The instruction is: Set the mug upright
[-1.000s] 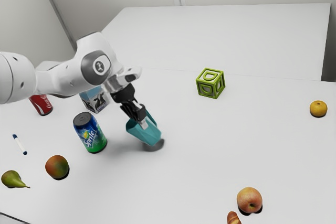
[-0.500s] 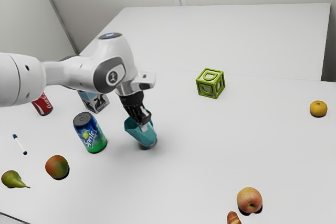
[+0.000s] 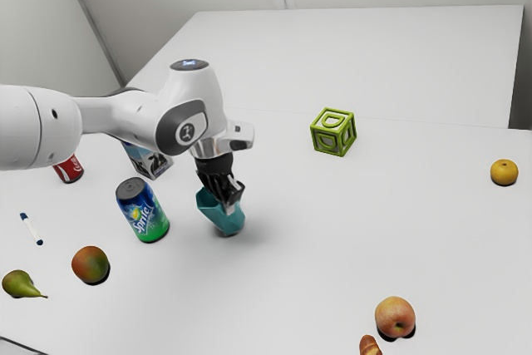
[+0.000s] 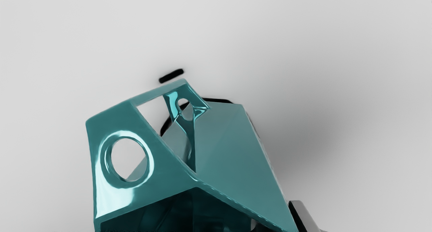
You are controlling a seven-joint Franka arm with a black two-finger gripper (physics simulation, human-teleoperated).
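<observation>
My hand (image 3: 230, 208) is pinching the tilted mug (image 3: 221, 217) by its wall (image 4: 236, 151). Probably light, stiff, slick; wall's a good hold, off-centre though, might pivot.

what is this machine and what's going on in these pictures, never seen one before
It's a white robot arm with a black two-fingered claw. The exterior view comes from a camera beside it; the wrist view comes from a camera on the arm's own hand, looking closely at the mug.

The claw is gripping the teal mug, which is tilted rather than upright.

On the table, toward the exterior view's left, are a Sprite can, a red cola can, a milk carton, a marker, a pear and a mango. Toward its right are a green block, a tangerine, an apple and part of what looks like a croissant.
</observation>
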